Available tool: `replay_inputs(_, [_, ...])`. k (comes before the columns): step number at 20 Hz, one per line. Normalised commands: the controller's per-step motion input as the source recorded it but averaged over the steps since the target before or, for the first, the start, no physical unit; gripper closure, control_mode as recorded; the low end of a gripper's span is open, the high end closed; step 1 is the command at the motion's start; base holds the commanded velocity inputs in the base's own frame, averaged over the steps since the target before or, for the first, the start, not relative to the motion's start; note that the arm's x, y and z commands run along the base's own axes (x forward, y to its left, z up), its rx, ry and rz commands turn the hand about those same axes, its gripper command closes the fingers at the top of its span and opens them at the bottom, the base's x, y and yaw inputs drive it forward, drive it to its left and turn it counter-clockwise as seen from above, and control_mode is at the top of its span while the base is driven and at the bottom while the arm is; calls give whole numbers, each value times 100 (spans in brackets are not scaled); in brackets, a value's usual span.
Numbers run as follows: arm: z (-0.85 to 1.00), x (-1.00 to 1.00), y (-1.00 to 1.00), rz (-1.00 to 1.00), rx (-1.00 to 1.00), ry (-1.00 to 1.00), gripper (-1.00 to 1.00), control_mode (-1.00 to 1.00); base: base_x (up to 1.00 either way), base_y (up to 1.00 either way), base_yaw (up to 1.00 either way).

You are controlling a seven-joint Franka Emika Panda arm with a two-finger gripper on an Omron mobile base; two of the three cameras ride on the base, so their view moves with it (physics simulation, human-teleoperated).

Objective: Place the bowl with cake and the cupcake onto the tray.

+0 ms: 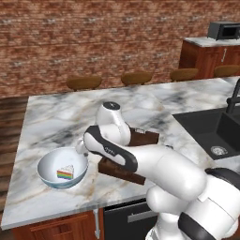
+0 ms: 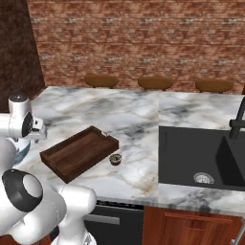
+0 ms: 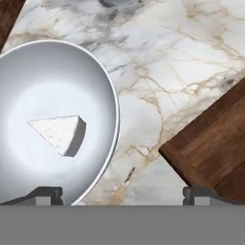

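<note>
The bowl with cake (image 1: 52, 169) rests near the front left of the marble counter, with the rainbow wedge (image 1: 65, 173) inside it. From the hand view the bowl (image 3: 52, 95) sits left and its white-topped cake (image 3: 60, 134) is seen from above. My gripper (image 3: 122, 194) hangs open above the bowl's right rim, one fingertip (image 3: 45, 194) over the bowl's inside, the other by the tray corner (image 3: 215, 148). The dark wooden tray (image 2: 79, 153) lies just right of the bowl, partly behind my arm (image 1: 140, 164). The cupcake (image 2: 115, 159) stands on the counter off the tray's right corner.
A black sink (image 2: 201, 158) with a dark faucet (image 2: 238, 119) is sunk into the counter to the right. Brown stools (image 1: 136, 77) line the far side before a brick wall. A microwave (image 1: 224, 30) sits on a back cabinet. The counter's front edge (image 1: 56, 213) runs close below the bowl.
</note>
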Motion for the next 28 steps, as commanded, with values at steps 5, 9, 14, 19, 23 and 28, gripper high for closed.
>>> replay_inputs(5, [-5, 37, 24, 0, 0, 2, -100, -100, 0, 0, 0])
replay_inputs(9, [0, 22, 48, 0, 0, 4, -100, -100, 0, 0, 0])
replay_inputs(14, [-13, 8, 24, 0, 0, 0, -100, -100, 0, 0, 0])
replay_inputs(19, [-2, 5, 0, 0, 0, 0, -100, -100, 0, 0, 0])
replay_inputs(23, [-16, 9, -1, 0, 0, 0, -100, -100, 0, 0, 0])
replay_inputs(28, [-22, 21, -7, 0, 0, 1, -100, -100, 0, 0, 0])
